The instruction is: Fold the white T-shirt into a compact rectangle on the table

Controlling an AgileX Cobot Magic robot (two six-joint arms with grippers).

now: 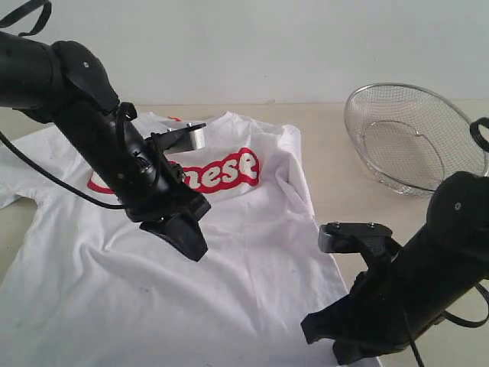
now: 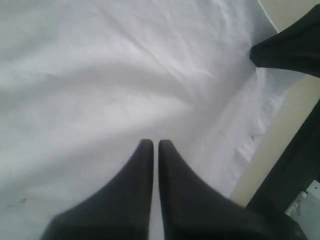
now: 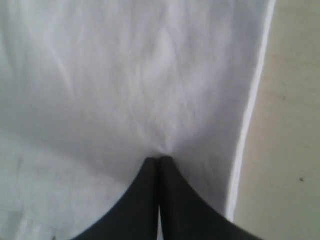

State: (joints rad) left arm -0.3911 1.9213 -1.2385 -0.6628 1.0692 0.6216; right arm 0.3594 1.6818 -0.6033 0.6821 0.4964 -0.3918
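White T-shirt [image 1: 252, 252] cloth was caught only by a thin bite at the near right. There the right gripper [image 3: 160, 159] had its jaws pressed together on a small pucker of fabric, just inside the side edge [image 3: 250, 115] rather than on it. A pinch that shallow could slip out on a lift. It might also take only the top layer, so the shirt would peel open instead of folding over.

The left gripper [image 2: 151, 143] hung over the middle of the shirt with its jaws closed, and I could see no cloth between them. If the right side rose alone, the fold line would probably skew and the whole garment drag across the table [image 1: 336, 176]. The two arms stood well apart.

The shirt lay face up, spread over the left and middle of the table, collar far and hem near. Its red lettering [image 1: 229, 170] was partly hidden behind the left arm. Soft creases ran through the body, and the far right sleeve was rumpled. The wire basket [image 1: 412, 138] sat at the far right, apart from the shirt.
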